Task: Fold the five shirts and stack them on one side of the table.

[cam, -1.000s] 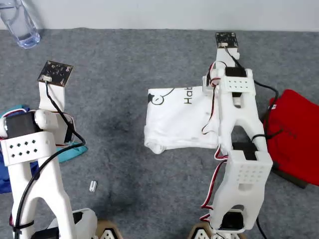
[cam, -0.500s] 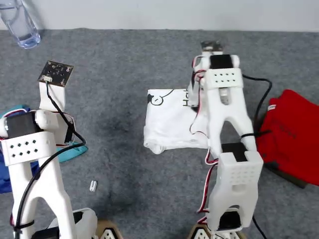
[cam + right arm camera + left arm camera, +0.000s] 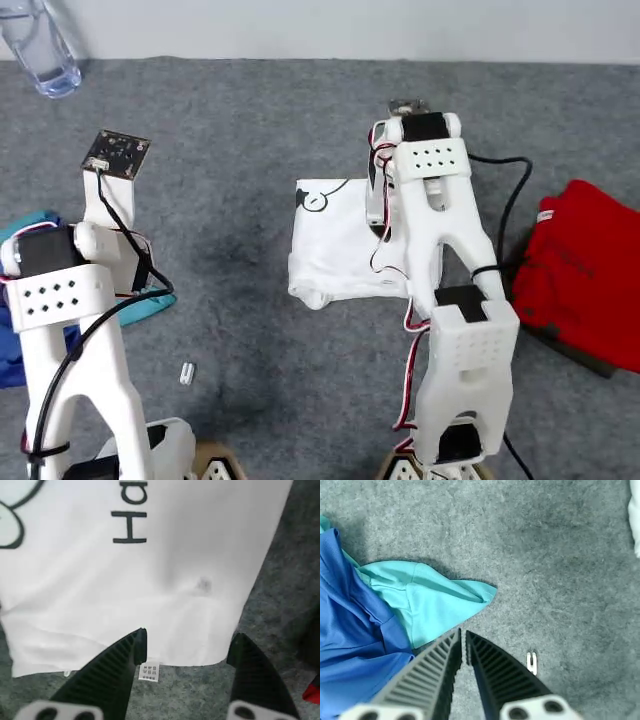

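- Right wrist view first: the right pincer (image 3: 189, 642) is spread wide with nothing in it. It hangs over the hem edge of the white printed cotton shirt (image 3: 165, 570), one jaw over the cloth and the other near its corner.
- That white shirt lies mid-worktop as a rough rectangle, so I'd guess it's partly folded and not stacked yet.
- The left pincer (image 3: 463, 635) is pinched nearly closed on nothing, just off the tip of the crumpled cyan shirt (image 3: 430, 605).
- A blue shirt (image 3: 350, 630) is heaped against the cyan one, and a tiny white plastic clip (image 3: 532, 662) sits nearby.
- Further out, a folded red shirt (image 3: 585, 270) lies on top of a dark one on the right side of the fuzzy grey carpeted worktop (image 3: 230, 130).
- What could go wrong, imo: if the jaws close on just the top layer, the fold peels open.
- Dragging cloth over that grippy carpet could also bunch it up, or the jaws could snag the little hem label instead of the fabric.
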Controlling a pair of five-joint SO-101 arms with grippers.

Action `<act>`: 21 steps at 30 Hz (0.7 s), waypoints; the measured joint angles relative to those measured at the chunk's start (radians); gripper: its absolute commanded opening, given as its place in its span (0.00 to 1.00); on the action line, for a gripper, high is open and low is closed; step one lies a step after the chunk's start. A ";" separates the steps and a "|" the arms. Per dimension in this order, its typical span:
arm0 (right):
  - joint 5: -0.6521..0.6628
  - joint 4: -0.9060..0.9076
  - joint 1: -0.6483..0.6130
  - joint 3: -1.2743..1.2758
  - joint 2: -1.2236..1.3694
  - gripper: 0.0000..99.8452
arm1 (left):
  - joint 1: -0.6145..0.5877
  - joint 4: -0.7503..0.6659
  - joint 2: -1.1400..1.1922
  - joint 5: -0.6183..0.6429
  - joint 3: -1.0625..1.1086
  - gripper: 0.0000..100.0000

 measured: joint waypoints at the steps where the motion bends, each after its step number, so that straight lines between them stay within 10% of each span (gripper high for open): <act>1: 0.000 0.000 0.000 0.021 -0.032 0.26 | 0.000 0.000 0.000 -0.012 0.000 0.01; 12: 0.003 -0.339 0.000 0.559 -0.393 0.26 | 0.000 0.000 0.000 -0.018 0.005 0.01; 21: -0.003 -0.460 0.049 0.499 -0.222 0.38 | 0.000 0.000 0.000 -0.018 0.005 0.01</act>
